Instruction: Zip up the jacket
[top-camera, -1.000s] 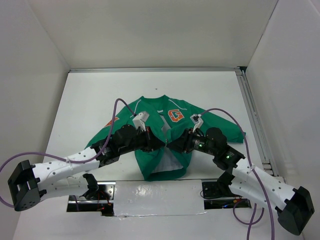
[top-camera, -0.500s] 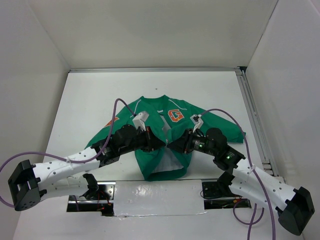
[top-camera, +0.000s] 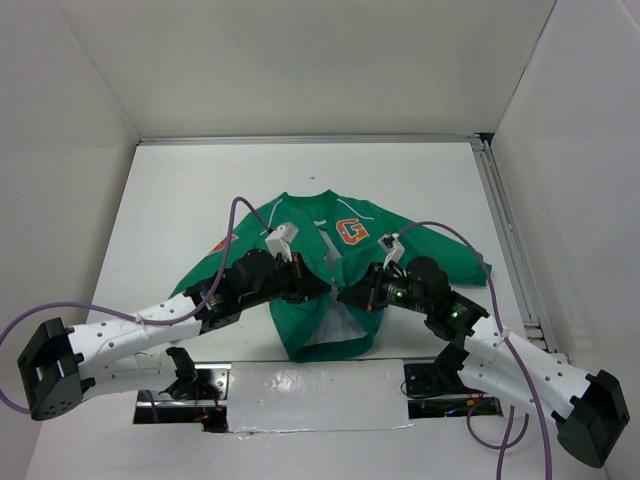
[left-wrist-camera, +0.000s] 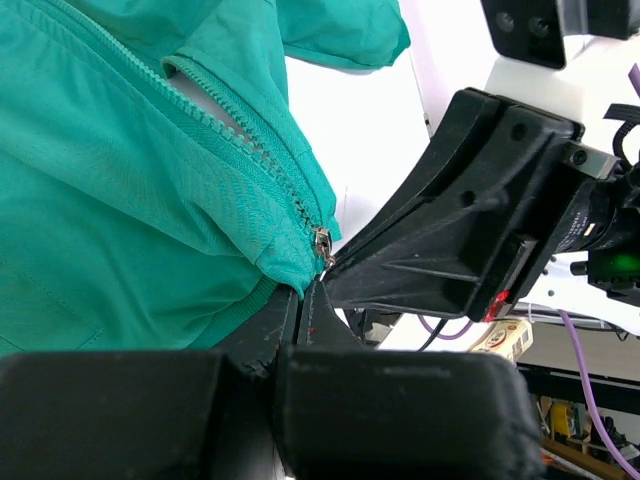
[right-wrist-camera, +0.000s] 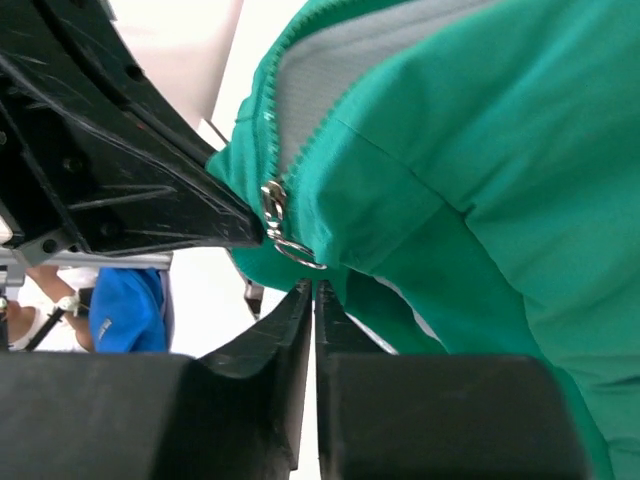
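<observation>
- While the jacket (top-camera: 305, 322) is lying front-up near the middle of the white counter (top-camera: 180, 190), with its collar pointing away from the arm bases, both arms are hanging over its lower front.
- The front is gaping open below the orange G patch (top-camera: 350, 232), and the white lining (top-camera: 338, 325) is showing in the gap. An orange sleeve patch (top-camera: 221, 245) is showing on the sleeve at the left of the top view.
- The left hand (top-camera: 323, 287) is pointing in from the left. Its fingers are pressed together and are pinching the green edge of the jacket just beside the zipper slider (left-wrist-camera: 322, 243).
- The right hand (top-camera: 344, 296) is pointing in from the right, its tip sitting just beside the left one's tip.
- Its fingers are also lying pressed together, with their tips sitting just under the metal pull ring (right-wrist-camera: 293, 252) that is hanging from the slider. I cannot tell whether they are touching the ring.
- In the left wrist view, the two rows of zipper teeth (left-wrist-camera: 230, 130) are running apart from the slider toward the collar.
</observation>
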